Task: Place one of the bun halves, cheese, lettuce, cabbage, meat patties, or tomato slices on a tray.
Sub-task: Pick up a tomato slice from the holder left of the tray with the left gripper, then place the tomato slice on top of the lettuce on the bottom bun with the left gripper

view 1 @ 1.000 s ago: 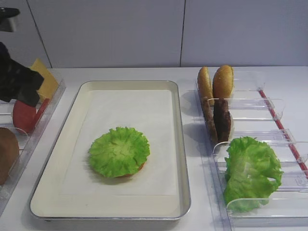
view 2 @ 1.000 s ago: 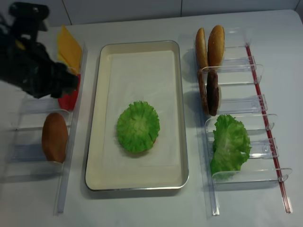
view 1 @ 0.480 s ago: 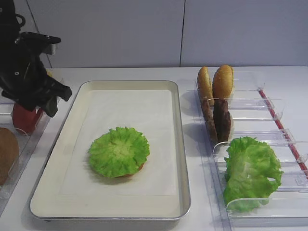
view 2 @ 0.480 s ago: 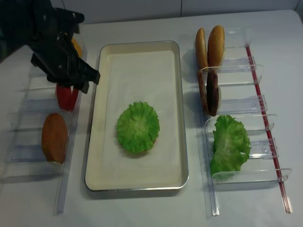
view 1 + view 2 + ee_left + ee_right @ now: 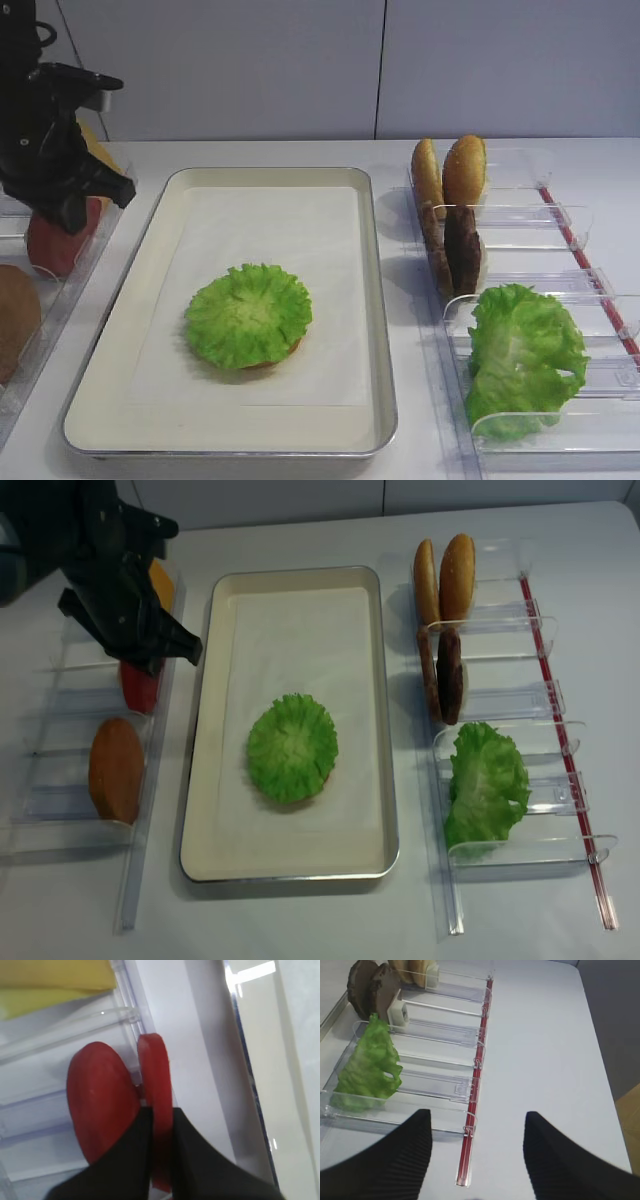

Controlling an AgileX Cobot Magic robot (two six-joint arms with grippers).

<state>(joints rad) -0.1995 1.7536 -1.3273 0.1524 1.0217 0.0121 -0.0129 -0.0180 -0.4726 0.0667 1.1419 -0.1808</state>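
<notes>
At the far left, the left tool (image 5: pixel 159 1125) is reaching down into the clear rack (image 5: pixel 60 730) and is closing on the edge of one of the tomato slices (image 5: pixel 156 1110), which is standing on its rim in a slot beside a second red slice (image 5: pixel 100 1100). The wrist view is showing the black fingers (image 5: pixel 197 1157) pinching the thin disc from both flat faces at its lower part. The slice is looking smooth and glossy, so it is probably slippery; it also appears stiff and light, so a pinch across the two faces, set well in from the rim, is likely holding better than a grip at the very edge. Lifting straight up out of the slot is probably wise, since the neighbouring slice is nearly touching it and could be dragged along.

Behind the tool, the cheese (image 5: pixel 55 980) is leaning in the next slot, and a brown bun half (image 5: pixel 115 770) is sitting nearer the front of the same rack.

In the middle of the worktop (image 5: pixel 400 150), the tray (image 5: pixel 375 300) is carrying a lettuce (image 5: pixel 248 315) round lying flat on something reddish-orange that is only peeking out beneath it.

To the right, another rack is holding upright bun halves (image 5: pixel 450 172), meat patties (image 5: pixel 455 250) and a loose lettuce leaf (image 5: pixel 522 360).

The right tool (image 5: pixel 477 1160) is hanging above the far right of the worktop with its jaws spread apart, gripping nothing.
</notes>
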